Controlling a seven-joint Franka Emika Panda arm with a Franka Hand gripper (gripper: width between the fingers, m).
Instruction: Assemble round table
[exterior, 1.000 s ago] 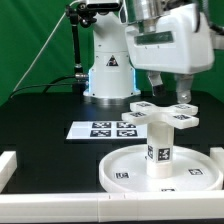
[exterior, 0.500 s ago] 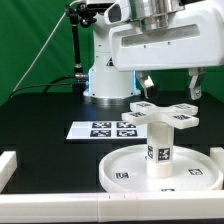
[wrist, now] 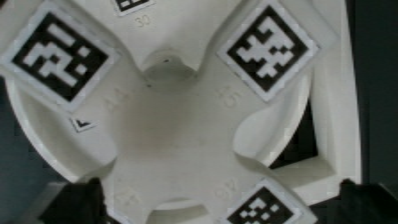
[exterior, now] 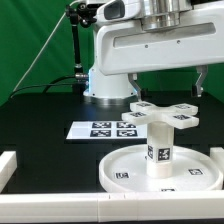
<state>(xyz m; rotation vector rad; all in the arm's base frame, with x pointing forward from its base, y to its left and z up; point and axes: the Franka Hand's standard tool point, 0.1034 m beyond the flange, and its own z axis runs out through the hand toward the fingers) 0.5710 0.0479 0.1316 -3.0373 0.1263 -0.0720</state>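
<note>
The large rimmed round disc lies on the black table at the front right. The thick short cylinder stands upright at its middle. The small cross-shaped piece sits flat on top of the cylinder. My gripper hangs just above the cross, open and empty, with one finger out to each side. In the wrist view the cross fills the picture with its tags showing, and my gripper straddles it, with the dark fingertips at the picture's corners, apart from the part.
The marker board lies flat on the table on the exterior view's left of the disc. White border rails run along the left edge and the front edge. The robot base stands at the back.
The hand has turned about its vertical axis over the cross, from narrow to broadside in the exterior view. The fingers now stand wide to both sides. The table parts have not moved.
</note>
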